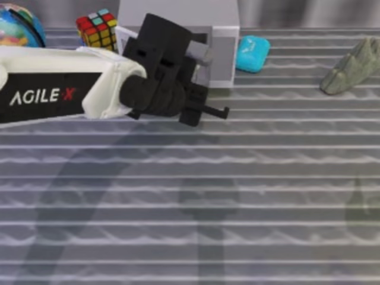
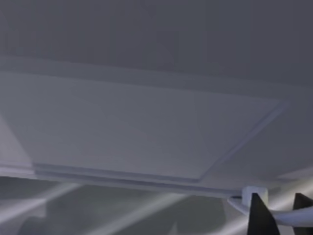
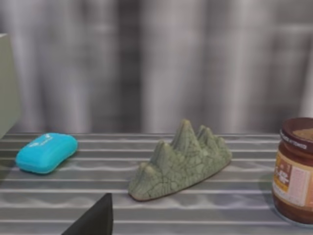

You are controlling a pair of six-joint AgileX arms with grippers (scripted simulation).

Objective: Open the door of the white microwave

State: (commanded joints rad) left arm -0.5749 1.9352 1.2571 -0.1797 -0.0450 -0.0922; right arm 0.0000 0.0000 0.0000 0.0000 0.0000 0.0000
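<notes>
The white microwave (image 1: 178, 15) stands at the back of the table, left of centre, with its plain control panel (image 1: 222, 56) on the right. My left arm (image 1: 71, 89) reaches in from the left and covers most of the front. In the left wrist view the door (image 2: 137, 127) fills the frame as a flat grey panel. Its pale handle (image 2: 254, 193) runs between the dark fingers of my left gripper (image 2: 279, 213), which is shut on it. My right gripper (image 3: 98, 218) is outside the top view, parked off to the right.
A Rubik's cube (image 1: 98, 28) and a globe (image 1: 18, 27) stand left of the microwave. A blue soap bar (image 1: 252, 53) lies just right of it. Farther right are a green stone ornament (image 1: 350, 68) and a brown jar (image 3: 296, 171).
</notes>
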